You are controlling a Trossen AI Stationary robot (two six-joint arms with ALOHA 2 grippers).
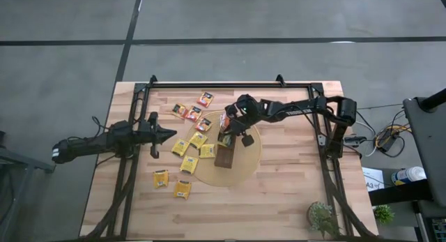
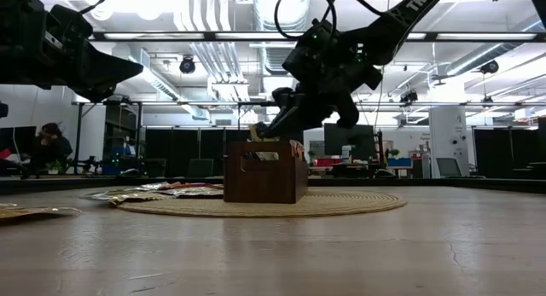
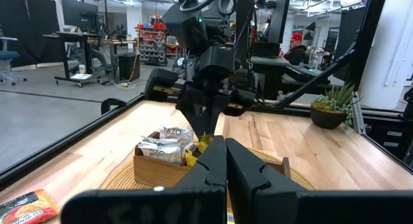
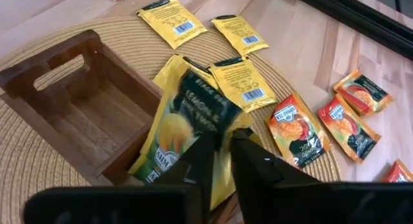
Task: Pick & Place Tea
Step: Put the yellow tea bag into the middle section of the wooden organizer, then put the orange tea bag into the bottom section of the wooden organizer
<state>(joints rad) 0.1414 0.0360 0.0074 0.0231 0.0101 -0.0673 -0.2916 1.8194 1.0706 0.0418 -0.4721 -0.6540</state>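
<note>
Out to the left of my right gripper [image 1: 226, 132], my left gripper [image 1: 169, 136] hangs clamped shut on nothing. Between them, sachets [image 1: 198, 140] lie scattered. My right fingers [image 4: 205, 153] pinch a dark green and yellow sachet [image 4: 187, 117], poised at the end of the wooden tray [image 4: 77, 114] on the round mat [image 1: 252, 155].

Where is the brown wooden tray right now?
In the high view the wooden tray sits on the round woven mat, near the table's middle, just below the right gripper.
</note>
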